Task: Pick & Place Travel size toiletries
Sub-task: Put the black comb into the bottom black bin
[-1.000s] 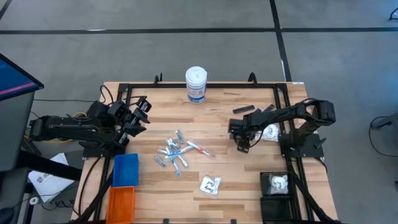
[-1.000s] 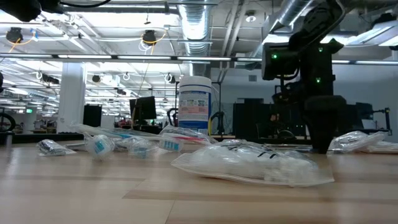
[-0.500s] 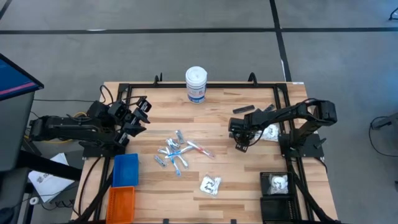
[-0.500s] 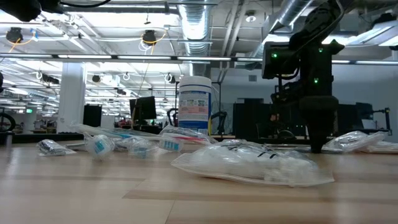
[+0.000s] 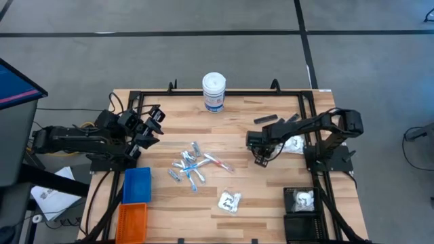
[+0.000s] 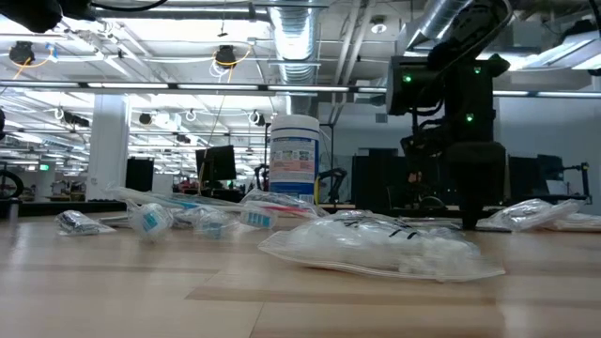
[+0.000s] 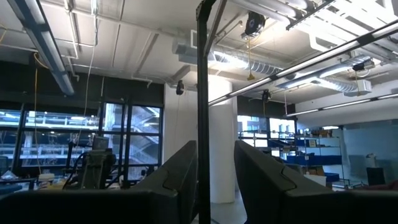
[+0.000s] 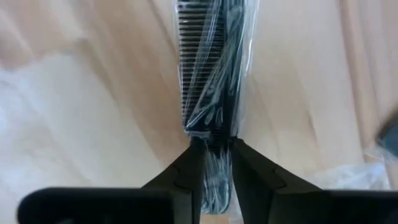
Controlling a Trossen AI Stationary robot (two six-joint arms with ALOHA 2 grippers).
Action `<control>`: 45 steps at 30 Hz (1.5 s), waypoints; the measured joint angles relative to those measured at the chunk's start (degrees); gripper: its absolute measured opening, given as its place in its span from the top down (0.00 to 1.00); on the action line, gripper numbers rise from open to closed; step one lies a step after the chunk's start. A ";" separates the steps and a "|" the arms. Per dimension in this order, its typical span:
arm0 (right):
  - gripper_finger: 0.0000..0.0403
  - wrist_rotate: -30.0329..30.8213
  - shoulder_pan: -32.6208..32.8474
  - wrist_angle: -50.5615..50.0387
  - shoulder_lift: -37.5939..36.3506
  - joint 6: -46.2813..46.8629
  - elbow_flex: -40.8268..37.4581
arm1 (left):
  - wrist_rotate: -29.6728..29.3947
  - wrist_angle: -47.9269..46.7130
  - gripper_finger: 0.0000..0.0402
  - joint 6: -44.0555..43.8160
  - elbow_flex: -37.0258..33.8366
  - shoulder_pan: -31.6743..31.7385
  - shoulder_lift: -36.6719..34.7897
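Right gripper (image 8: 210, 163) is pinching a black comb in clear wrap (image 8: 210, 68), which is lying on the table (image 5: 258, 196) and extending forward from its fingertips. Left gripper (image 5: 154, 122) is waiting well apart at the table's left edge, fingers slightly parted, pile of small toiletries (image 5: 190, 168) between them.

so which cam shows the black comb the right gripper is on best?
Right wrist view: the wrapped black comb fills the frame, teeth visible, pinched between the right gripper fingers. High view shows only the gripper over that spot; the comb itself can't be made out. Low view shows the arm, not the comb. Left wrist view misses it.
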 joint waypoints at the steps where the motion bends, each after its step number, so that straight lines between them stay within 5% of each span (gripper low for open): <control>1: 0.85 -0.25 0.22 -0.12 0.02 0.00 0.43 | 0.00 -0.01 0.75 0.00 0.00 0.00 0.00; 9: 0.99 -1.22 0.68 -0.78 0.03 0.04 1.31 | 0.00 -0.09 0.75 0.00 0.02 0.00 0.00; 34: 1.00 -6.36 0.50 0.45 -0.92 7.28 1.60 | 0.00 -0.03 0.75 0.01 0.03 0.00 0.38; 45: 1.00 -15.95 -1.14 14.58 -1.01 12.24 -3.96 | 0.73 -0.24 0.75 0.02 0.34 0.00 4.88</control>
